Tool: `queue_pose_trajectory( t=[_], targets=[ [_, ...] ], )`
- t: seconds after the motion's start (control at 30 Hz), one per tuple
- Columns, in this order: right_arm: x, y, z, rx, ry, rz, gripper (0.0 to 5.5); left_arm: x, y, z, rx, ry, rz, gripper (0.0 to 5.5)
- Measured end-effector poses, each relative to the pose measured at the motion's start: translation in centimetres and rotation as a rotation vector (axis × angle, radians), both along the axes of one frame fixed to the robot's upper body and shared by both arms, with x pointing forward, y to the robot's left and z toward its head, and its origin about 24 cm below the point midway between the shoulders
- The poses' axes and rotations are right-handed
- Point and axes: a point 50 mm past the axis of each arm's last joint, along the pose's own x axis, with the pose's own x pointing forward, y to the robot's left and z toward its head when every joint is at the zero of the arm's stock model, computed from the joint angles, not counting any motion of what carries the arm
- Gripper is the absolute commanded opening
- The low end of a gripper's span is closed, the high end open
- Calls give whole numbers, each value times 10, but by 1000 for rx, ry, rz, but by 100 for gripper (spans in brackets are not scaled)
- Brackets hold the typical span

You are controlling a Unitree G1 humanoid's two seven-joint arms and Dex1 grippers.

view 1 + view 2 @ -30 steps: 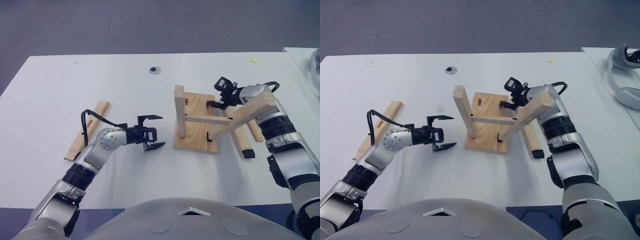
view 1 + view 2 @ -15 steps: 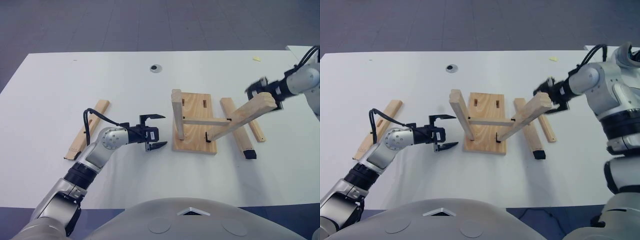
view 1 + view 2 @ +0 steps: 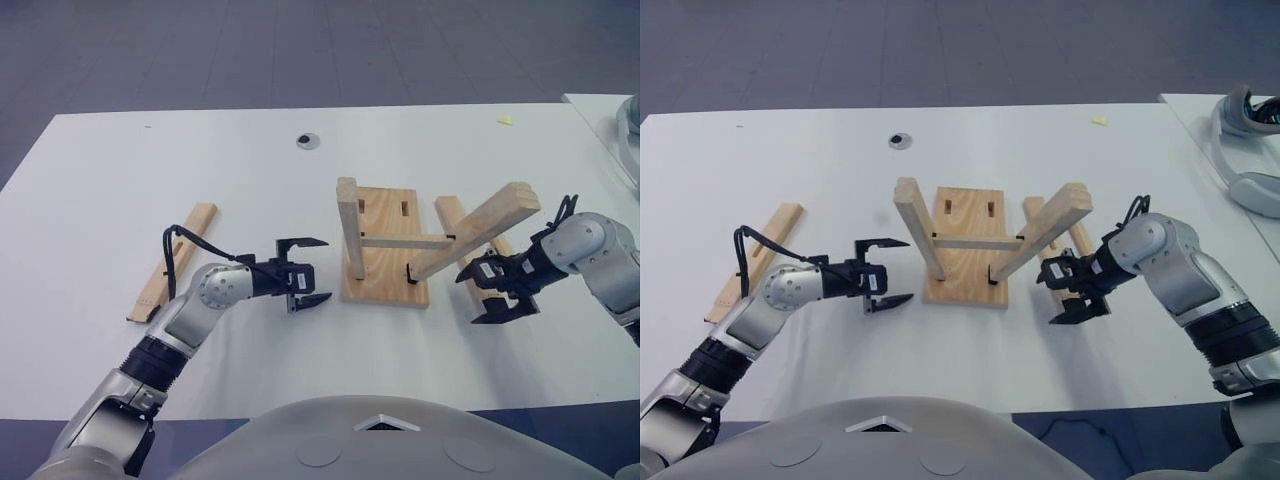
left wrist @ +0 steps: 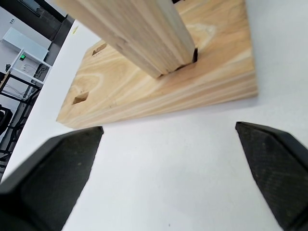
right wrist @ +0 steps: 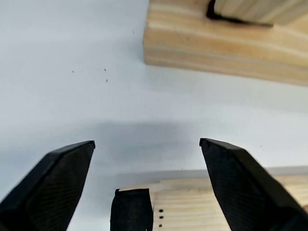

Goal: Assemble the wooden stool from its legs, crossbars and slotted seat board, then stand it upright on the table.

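The slotted seat board (image 3: 385,290) lies flat at the table's middle. One leg (image 3: 348,228) stands upright in it, a second leg (image 3: 475,230) leans out to the right, and a thin crossbar (image 3: 405,240) joins them. A loose leg (image 3: 1038,225) with a black end cap (image 5: 131,211) lies just right of the board. My right gripper (image 3: 492,292) hovers open over that capped end, its fingers (image 5: 53,187) on either side. My left gripper (image 3: 305,273) is open, just left of the board's edge (image 4: 159,82), holding nothing.
Another loose wooden piece (image 3: 175,260) lies at the left of the white table (image 3: 200,170). A round grommet (image 3: 308,141) sits at the back centre. A headset (image 3: 1250,150) rests on the neighbouring table at the right.
My right gripper left the board's far side, passed the tilted leg's top end, and came down by the loose leg's capped end. The left gripper edged slightly toward the board.
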Motion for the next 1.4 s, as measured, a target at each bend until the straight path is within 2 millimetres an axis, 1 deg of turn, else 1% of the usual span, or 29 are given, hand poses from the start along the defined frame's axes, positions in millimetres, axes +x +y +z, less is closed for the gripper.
queue_pose_trajectory(
  t=[0.1, 0.13, 0.17, 0.2, 0.23, 0.3, 0.37, 0.4, 0.43, 0.47, 0.5, 0.53, 0.6, 0.63, 0.67, 0.7, 0.77, 0.8, 0.83, 0.87, 0.9, 0.93, 1.0, 1.03, 1.07, 1.13, 1.17, 1.27, 1.4],
  targets=[
    [11, -20, 9, -12, -88, -137, 412, -1, 1, 1, -4, 8, 16, 511],
    [22, -26, 22, 17, -167, -220, 412, -1, 4, 1, -15, 27, 41, 511],
    [34, -28, 39, 76, -259, -295, 412, 0, 10, 2, -34, 56, 89, 511],
    [46, -27, 57, 185, -364, -384, 412, 5, 22, 7, -65, 81, 164, 511],
    [53, -22, 70, 313, -439, -461, 412, 13, 34, 15, -111, 94, 238, 511],
    [59, -12, 84, 548, -508, -597, 412, 30, 48, 39, -236, 108, 340, 511],
    [61, 2, 104, 862, -536, -741, 412, 55, 52, 93, -470, 70, 377, 511],
    [60, 11, 116, 997, -534, -780, 412, 64, 46, 124, -592, 41, 348, 511],
    [56, 23, 128, 1142, -511, -817, 412, 71, 32, 163, -742, 24, 278, 511],
    [53, 30, 136, 1217, -494, -827, 412, 72, 21, 187, -830, 20, 223, 511],
    [47, 41, 147, 1311, -464, -824, 412, 71, 3, 218, -953, 37, 144, 511],
    [43, 48, 156, 1370, -442, -815, 412, 69, -10, 233, -1014, 65, 99, 511],
    [31, 60, 181, 1489, -387, -762, 412, 63, -37, 261, -1140, 168, 25, 511],
    [27, 64, 188, 1524, -362, -741, 412, 60, -44, 269, -1171, 200, 14, 511],
    [24, 67, 195, 1561, -330, -727, 412, 58, -49, 275, -1204, 232, 19, 511],
    [20, 71, 207, 1611, -306, -703, 412, 56, -54, 282, -1232, 251, 23, 511],
    [9, 74, 238, 1719, -309, -645, 412, 52, -57, 296, -1254, 216, 48, 511],
    [-1, 75, 259, 1778, -334, -592, 412, 50, -55, 302, -1277, 191, 73, 511],
    [-7, 76, 265, 1790, -339, -574, 412, 49, -53, 303, -1286, 185, 95, 511],
    [-9, 80, 265, 1767, -330, -583, 412, 48, -52, 301, -1287, 187, 117, 511],
    [-9, 85, 258, 1728, -304, -615, 412, 46, -52, 294, -1268, 207, 135, 511],
    [-8, 91, 238, 1637, -255, -677, 412, 46, -51, 277, -1217, 249, 181, 511],
    [-6, 99, 174, 1369, -123, -839, 412, 46, -51, 229, -1074, 383, 296, 511],
    [-11, 97, 138, 1221, -68, -932, 412, 43, -51, 193, -961, 493, 361, 511],
    [-20, 93, 125, 1131, -101, -944, 412, 33, -52, 152, -843, 628, 404, 511],
    [-28, 92, 112, 1107, -81, -943, 412, 22, -52, 139, -810, 618, 390, 511],
    [-31, 92, 110, 1118, -74, -932, 412, 17, -51, 138, -815, 594, 388, 511],
    [-27, 93, 110, 1128, -119, -918, 412, 19, -51, 137, -837, 543, 404, 511],
    [-20, 96, 108, 1127, -137, -919, 412, 24, -48, 139, -818, 467, 425, 511]
  ],
)
